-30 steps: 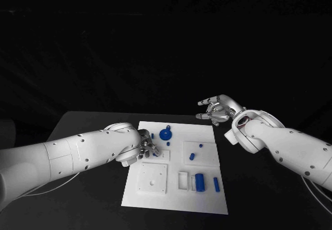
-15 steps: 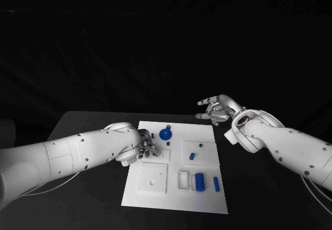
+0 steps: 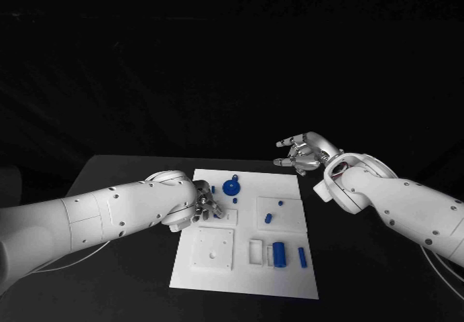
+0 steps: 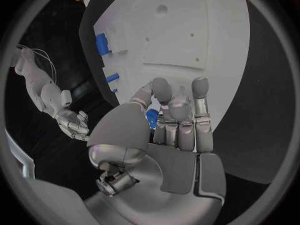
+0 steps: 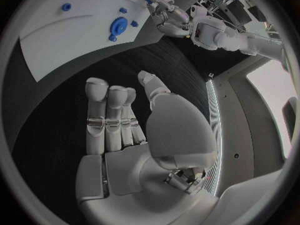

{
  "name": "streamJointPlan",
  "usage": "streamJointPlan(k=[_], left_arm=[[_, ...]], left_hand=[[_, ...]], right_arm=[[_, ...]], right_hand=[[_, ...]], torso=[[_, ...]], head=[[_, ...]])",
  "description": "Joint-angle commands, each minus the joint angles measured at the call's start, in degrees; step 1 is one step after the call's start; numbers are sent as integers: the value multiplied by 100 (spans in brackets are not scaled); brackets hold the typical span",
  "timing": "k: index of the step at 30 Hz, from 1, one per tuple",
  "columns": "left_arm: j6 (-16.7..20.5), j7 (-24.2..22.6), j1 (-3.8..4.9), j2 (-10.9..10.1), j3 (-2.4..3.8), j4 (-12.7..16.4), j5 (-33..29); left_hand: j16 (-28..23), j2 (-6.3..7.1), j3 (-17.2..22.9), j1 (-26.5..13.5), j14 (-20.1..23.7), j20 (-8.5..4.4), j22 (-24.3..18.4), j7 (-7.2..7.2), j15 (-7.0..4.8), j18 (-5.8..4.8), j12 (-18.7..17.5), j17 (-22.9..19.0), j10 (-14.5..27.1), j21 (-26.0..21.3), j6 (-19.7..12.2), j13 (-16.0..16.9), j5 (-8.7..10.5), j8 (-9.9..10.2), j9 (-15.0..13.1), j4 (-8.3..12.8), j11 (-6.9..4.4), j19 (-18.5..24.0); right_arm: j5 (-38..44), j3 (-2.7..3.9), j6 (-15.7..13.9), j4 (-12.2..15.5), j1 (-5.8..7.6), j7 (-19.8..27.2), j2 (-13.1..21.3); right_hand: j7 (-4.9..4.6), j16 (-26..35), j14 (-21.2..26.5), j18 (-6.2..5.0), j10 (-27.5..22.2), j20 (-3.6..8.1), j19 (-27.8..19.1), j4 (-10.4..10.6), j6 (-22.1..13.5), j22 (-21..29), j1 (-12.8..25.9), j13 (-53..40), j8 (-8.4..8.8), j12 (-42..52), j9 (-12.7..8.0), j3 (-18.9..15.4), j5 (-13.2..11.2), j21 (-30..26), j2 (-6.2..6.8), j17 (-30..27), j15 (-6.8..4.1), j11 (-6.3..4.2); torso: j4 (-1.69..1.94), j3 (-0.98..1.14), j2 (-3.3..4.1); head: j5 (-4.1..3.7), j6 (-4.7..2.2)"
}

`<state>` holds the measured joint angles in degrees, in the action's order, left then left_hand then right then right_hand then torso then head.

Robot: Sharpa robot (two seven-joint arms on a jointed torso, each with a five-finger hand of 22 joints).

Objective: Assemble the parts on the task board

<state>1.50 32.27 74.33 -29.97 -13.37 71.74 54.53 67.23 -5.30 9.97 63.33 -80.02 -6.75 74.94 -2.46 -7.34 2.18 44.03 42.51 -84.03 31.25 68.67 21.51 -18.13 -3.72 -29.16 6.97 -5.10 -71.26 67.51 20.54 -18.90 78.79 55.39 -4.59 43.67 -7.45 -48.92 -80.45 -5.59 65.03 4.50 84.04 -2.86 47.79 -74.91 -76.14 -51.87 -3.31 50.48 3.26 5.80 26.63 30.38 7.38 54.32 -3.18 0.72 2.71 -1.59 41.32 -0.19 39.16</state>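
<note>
From the head camera the left hand (image 3: 201, 206) sits low over the left edge of the white task board (image 3: 242, 278), its fingers bunched together, and what they carry is hidden there. The left wrist camera settles it: a small blue part (image 4: 152, 116) is pinched between the thumb and the fingers (image 4: 180, 116) of that hand, held just above the board.

The right hand (image 3: 306, 153) hangs well beyond the board's far right corner, above the black table (image 3: 116, 174). Its wrist view shows the palm bare and the fingers (image 5: 107, 117) loosely spread, holding nothing.

Just past the left hand's fingertips a round blue part (image 3: 232, 188) sits on the board. Nearer the robot and to that hand's right, a blue cylinder (image 3: 279, 253) lies beside a thin blue bar (image 3: 302, 258).
</note>
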Motion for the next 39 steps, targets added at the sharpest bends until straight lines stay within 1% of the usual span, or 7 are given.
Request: streamJointPlan(k=[1, 13, 15, 17, 18, 27, 39], left_arm=[[-252, 131, -36, -3, -32, -27, 140], [-330, 145, -36, 22, -32, -64, 198], [-342, 144, -36, 29, -32, -71, 204], [-352, 142, -37, 40, -32, -80, 209], [-356, 141, -38, 46, -32, -84, 211], [-278, 105, -54, 60, -31, -78, 235], [20, 15, -58, -124, -28, 167, 260]], left_hand=[[25, -61, -40, 25, -14, 47, 106, 623, 23, 49, 21, 1, -264, -8, 1118, 6, 36, -11, -4109, -4, -54, -11], [52, -77, -70, 7, -24, 69, 107, 630, 30, 64, 41, 40, -264, 2, 1147, 16, 102, -14, -4124, -28, -55, -8], [59, -85, -83, 5, -25, 76, 107, 631, 33, 69, 46, 49, -263, 4, 1154, 19, 162, -13, -4130, -40, -55, -6], [62, -117, -100, 13, -25, 82, 108, 633, 34, 75, 48, 54, -263, 8, 1166, 19, 432, -14, -4136, -59, -55, -6], [65, -124, -108, 17, -26, 84, 108, 632, 35, 76, 50, 58, -263, 10, 1168, 20, 447, -13, -4139, -63, -55, -5], [60, -185, -126, 40, -24, 91, 107, 631, 37, 86, 52, 46, -263, 19, 1165, 20, 493, -11, -4149, -90, -54, -3], [86, -209, -119, 53, -39, 100, 107, 635, 36, 96, 66, 77, -263, 30, 1181, 23, 487, -13, -4160, -72, -57, -8]], right_arm=[[-17, 4, 60, -1, -4, 44, -8], [-17, 4, 72, -9, -6, 44, -12], [-17, 4, 72, -11, -7, 45, -15], [-17, 4, 73, -13, -8, 45, -18], [-17, 4, 73, -14, -8, 46, -19], [-17, 4, 69, -15, -11, 48, -18], [-17, 4, 69, -11, -16, 49, 6]], right_hand=[[6, 36, 33, -68, -35, -9, 153, -41, 24, -347, 77, 5, 12, -14, -7, 7, 10, -20, 3, -6, -18, 1], [6, 36, 33, -68, -35, -9, 153, -41, 24, -347, 77, 5, 12, -14, -7, 7, 10, -20, 3, -6, -18, 1], [6, 36, 33, -68, -35, -9, 153, -41, 24, -347, 77, 5, 12, -14, -7, 7, 10, -20, 3, -6, -18, 1], [6, 36, 33, -68, -35, -9, 153, -41, 24, -347, 77, 5, 12, -14, -7, 7, 10, -20, 3, -6, -18, 1], [6, 36, 33, -68, -35, -9, 153, -41, 24, -347, 77, 5, 12, -14, -7, 7, 10, -20, 3, -6, -18, 1], [6, 36, 30, -67, -38, -8, 156, -45, 15, -347, 93, 9, 13, -12, -8, 8, 17, -38, -3, -3, -19, 1], [6, 36, 30, -67, -38, -8, 156, -45, 15, -347, 93, 9, 13, -12, -8, 8, 17, -38, -3, -3, -19, 1]], torso=[[0, 0, 1], [1, 5, 1], [1, 6, 2], [1, 7, 2], [-1, 6, 2], [-3, 1, 6], [3, -6, 0]], head=[[-2, 4], [3, 11], [9, 10], [10, 8], [8, 7], [3, 23], [-23, 32]])
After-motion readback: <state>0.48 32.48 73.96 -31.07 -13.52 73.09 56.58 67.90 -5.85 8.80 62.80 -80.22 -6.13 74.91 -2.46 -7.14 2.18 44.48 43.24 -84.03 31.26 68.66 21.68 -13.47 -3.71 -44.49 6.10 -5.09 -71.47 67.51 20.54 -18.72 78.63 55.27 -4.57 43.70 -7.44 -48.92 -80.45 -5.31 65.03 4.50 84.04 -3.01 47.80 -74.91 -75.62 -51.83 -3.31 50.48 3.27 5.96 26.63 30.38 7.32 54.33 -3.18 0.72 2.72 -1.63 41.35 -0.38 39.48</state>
